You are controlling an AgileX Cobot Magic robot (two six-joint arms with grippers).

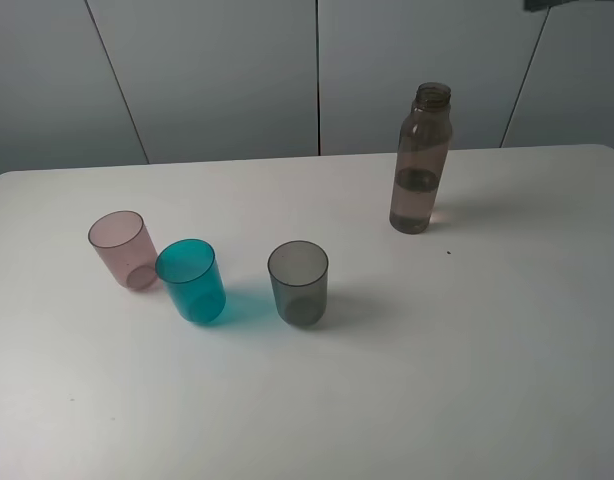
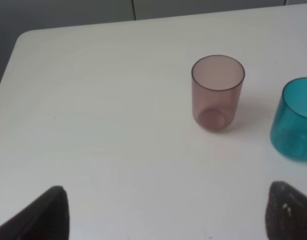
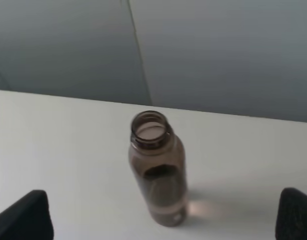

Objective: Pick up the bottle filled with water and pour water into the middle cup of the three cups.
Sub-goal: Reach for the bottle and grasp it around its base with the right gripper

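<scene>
The bottle stands upright, uncapped and part filled, on the table near its far edge, toward the right corner. The teal cup stands toward the left edge, between the pink cup and the grey cup. The left pincer and right pincer are both spread wide, holding nothing.

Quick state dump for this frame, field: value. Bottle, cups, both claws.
bottle: upright on table, uncapped, partly filled, not grasped
teal cup: upright, middle of row, looks empty
pink cup: upright, close on teal cup's left in the high view
grey cup: upright, on teal cup's right, wider gap
left claw: open, holding nothing, pink cup ahead
right claw: open, holding nothing, bottle ahead
</scene>
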